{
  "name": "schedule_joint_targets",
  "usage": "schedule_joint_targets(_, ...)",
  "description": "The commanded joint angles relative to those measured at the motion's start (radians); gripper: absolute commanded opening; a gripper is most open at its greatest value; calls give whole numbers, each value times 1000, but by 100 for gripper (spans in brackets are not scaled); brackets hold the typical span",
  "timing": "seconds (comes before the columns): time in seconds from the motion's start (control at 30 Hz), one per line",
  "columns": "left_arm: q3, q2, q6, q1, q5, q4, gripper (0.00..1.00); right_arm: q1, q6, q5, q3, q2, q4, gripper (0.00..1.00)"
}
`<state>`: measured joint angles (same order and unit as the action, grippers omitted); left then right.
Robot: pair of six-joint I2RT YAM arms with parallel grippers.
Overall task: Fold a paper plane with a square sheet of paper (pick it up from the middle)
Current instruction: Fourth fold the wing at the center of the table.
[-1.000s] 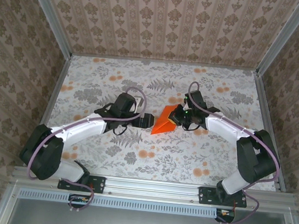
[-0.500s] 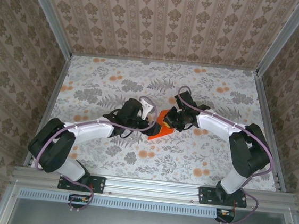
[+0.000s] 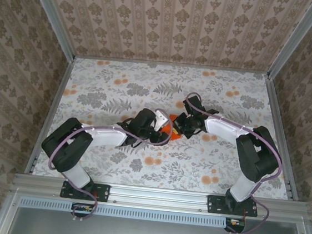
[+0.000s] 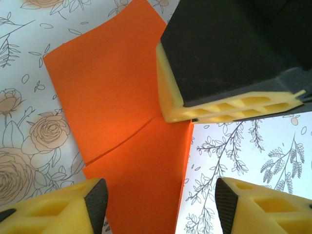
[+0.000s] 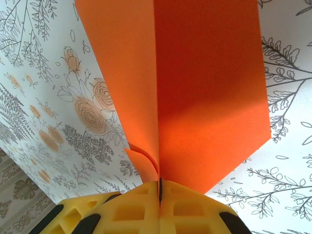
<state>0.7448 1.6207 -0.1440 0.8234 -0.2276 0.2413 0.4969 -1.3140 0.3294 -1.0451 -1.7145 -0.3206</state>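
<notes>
The square sheet of paper (image 3: 169, 128) is near the middle of the table (image 3: 109, 84). It is folded, and from above I see just a small orange patch between the two wrists. In the right wrist view the sheet (image 5: 204, 97) spreads away from the fingertips in two flaps that meet at a sharp crease, with a small curl of paper beside the pinch. The right gripper (image 5: 160, 187) is closed on that creased edge, its yellow pads pressed together with the paper between them. From above, this gripper (image 3: 182, 126) is at the right side of the patch. In the left wrist view the paper (image 4: 122, 122) has a curved edge line across it, where one layer lies over another. The black and yellow finger of the right gripper sits on its upper right part. The left gripper (image 4: 161, 204) has its jaws apart, one fingertip at each side of the lower part of the sheet. I cannot tell if they touch it. From above, the left gripper (image 3: 163, 130) lies over the left side of the paper. One second ago it was just beside the sheet, to the left, and the paper showed as a much larger orange wedge. Since then the left arm has reached in and hidden most of it, and its jaws have narrowed. The right gripper has stayed clamped.
</notes>
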Motion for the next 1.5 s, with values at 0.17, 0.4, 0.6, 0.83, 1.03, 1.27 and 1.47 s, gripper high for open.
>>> schedule_joint_targets(0.17,-23,49,56,2,-3,76,54,-9,-68,50,10,-11,-33,0)
schedule_joint_targets(0.4,-24,70,68,2,19,79,42,-12,-74,63,10,-9,-29,3)
schedule_joint_targets(0.6,-19,90,71,1,17,73,33,-15,-76,68,15,-4,-19,11)
schedule_joint_targets(0.83,-19,99,67,2,-4,76,19,-46,-38,66,26,27,-36,32)
schedule_joint_targets(1.03,-13,108,31,2,-57,64,13,-91,161,56,39,102,-22,49)
schedule_joint_targets(1.27,27,126,-33,2,-125,9,11,-129,362,95,168,214,132,53)
schedule_joint_targets(1.47,76,145,-97,0,-170,-55,8,-136,521,143,274,286,224,52)
